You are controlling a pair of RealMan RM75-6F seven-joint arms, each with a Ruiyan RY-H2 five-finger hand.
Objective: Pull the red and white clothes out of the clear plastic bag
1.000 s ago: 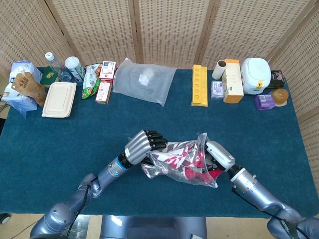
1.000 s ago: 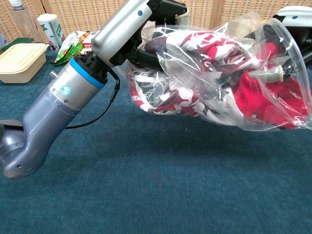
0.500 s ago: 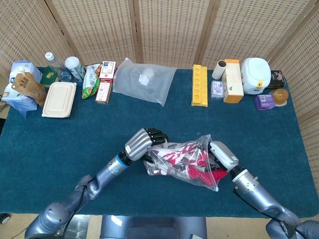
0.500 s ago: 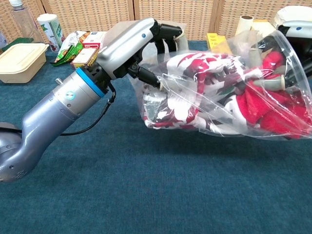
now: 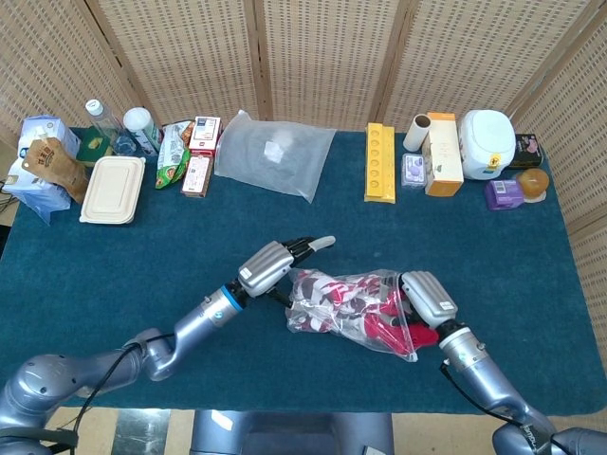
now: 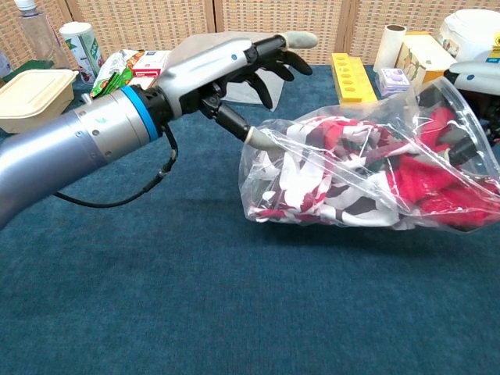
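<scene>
Covering table [image 5: 114,275]: blue carpet; wicker screens [image 5: 313,57] behind.

Bag of clothes at the table's near middle, a hand at each end, goods ranged along the far edge.

The plastic bag [image 5: 356,308] is held above the table [image 5: 142,265] with the clothes [image 6: 336,176] inside it; the left hand [image 5: 275,265] sits at its left end, the right hand [image 5: 427,301] at its right end. Along the far edge, from the left: a paper bag [image 5: 52,163], bottle [image 5: 102,121], lunch box [image 5: 113,190], snack packets [image 5: 174,152], a flat plastic pouch [image 5: 273,152] in the middle, then a perforated block [image 5: 379,162], a carton [image 5: 442,154] and a rice cooker [image 5: 487,142] to the right. A wicker screen [image 5: 313,57] stands behind the table.
</scene>
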